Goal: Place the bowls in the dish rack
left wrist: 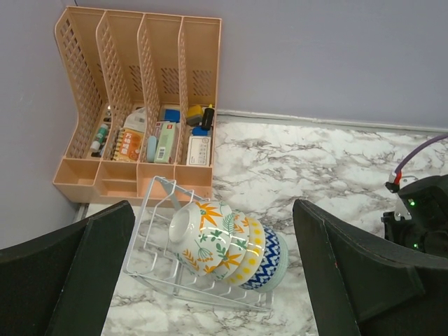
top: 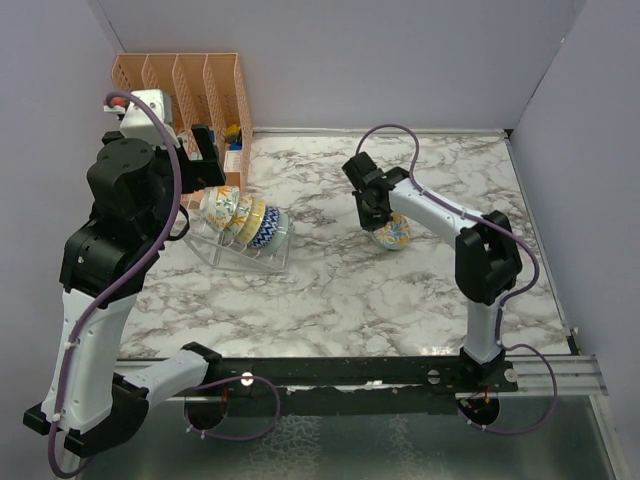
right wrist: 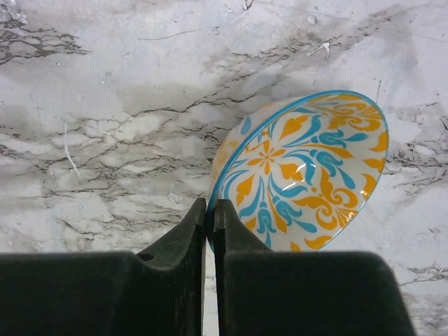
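The clear dish rack (top: 228, 252) stands at the left of the marble table and holds several bowls (top: 243, 216) on edge in a row; it also shows in the left wrist view (left wrist: 155, 231), with the bowls (left wrist: 227, 243) leaning together. My left gripper (left wrist: 210, 280) is open, high above the rack, touching nothing. My right gripper (right wrist: 210, 210) is shut on the rim of a white bowl with blue and orange pattern (right wrist: 308, 171). In the top view the right gripper (top: 372, 215) holds that bowl (top: 393, 233) tilted just over the table, mid-table.
An orange slotted file organiser (top: 185, 90) with small items stands against the back wall at the left; it also shows in the left wrist view (left wrist: 140, 105). Grey walls close the back and sides. A black rail (top: 380, 375) runs along the near edge.
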Action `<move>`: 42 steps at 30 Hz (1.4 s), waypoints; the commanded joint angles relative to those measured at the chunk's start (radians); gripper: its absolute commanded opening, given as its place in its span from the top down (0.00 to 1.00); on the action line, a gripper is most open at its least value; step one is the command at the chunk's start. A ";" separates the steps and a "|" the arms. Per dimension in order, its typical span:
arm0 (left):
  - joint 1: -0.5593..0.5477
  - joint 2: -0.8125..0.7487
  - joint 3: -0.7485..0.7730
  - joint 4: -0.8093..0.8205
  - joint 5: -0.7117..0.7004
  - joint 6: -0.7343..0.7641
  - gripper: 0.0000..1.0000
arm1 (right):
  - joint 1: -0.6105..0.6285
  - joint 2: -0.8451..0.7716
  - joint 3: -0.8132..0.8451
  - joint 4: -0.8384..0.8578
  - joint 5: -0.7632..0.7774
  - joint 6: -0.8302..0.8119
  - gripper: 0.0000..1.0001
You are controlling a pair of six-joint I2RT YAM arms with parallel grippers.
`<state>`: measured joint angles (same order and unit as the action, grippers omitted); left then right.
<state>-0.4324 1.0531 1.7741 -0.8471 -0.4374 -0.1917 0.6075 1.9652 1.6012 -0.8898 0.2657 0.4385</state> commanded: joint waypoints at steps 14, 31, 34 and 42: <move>-0.002 -0.022 0.038 0.016 -0.035 0.018 0.01 | 0.006 -0.178 0.248 0.196 -0.437 0.181 0.99; -0.003 -0.015 0.110 0.037 -0.026 0.015 0.01 | 0.121 -0.044 0.279 1.084 -0.735 0.790 0.99; -0.003 -0.020 0.109 0.037 -0.027 0.013 0.01 | 0.161 0.032 0.309 1.207 -0.710 0.890 0.99; -0.002 -0.024 0.125 0.023 -0.021 0.012 0.01 | 0.242 0.129 0.323 1.430 -0.559 1.040 0.99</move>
<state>-0.4324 1.0428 1.8702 -0.8391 -0.4541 -0.1810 0.8192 2.0926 1.8824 0.2810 -0.3885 1.3540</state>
